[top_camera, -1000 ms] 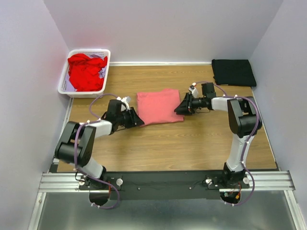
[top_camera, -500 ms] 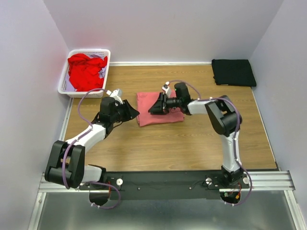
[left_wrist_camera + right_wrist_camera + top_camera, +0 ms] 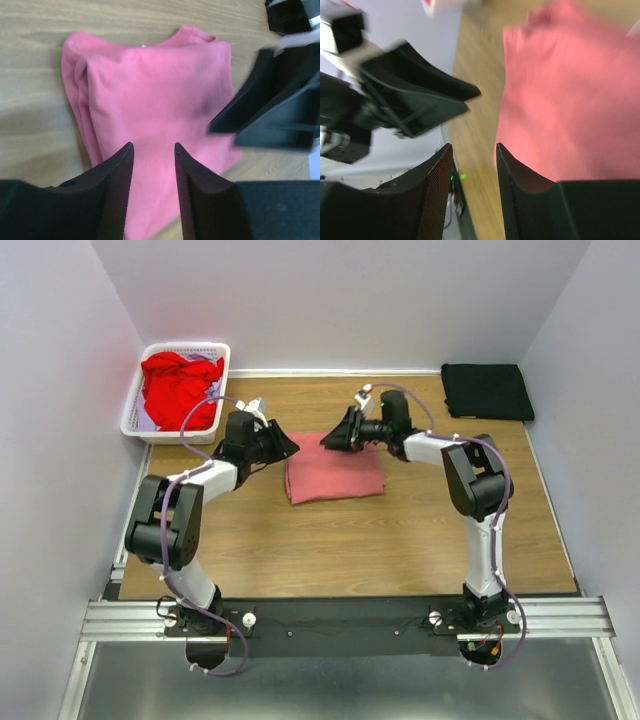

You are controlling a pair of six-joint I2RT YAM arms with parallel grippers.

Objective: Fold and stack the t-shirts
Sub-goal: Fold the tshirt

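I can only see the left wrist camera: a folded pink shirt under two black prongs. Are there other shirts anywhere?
Observer: Yes. A black t-shirt lies folded flat in the far right corner of the table.
Visitor: Only those two?
Observer: No, a red t-shirt sits crumpled in a white basket at the far left.
Visitor: And the blurry black shape on my right?
Observer: That's the right tool, open and empty. It hovers near the far edge of the pink t-shirt, facing the left tool.
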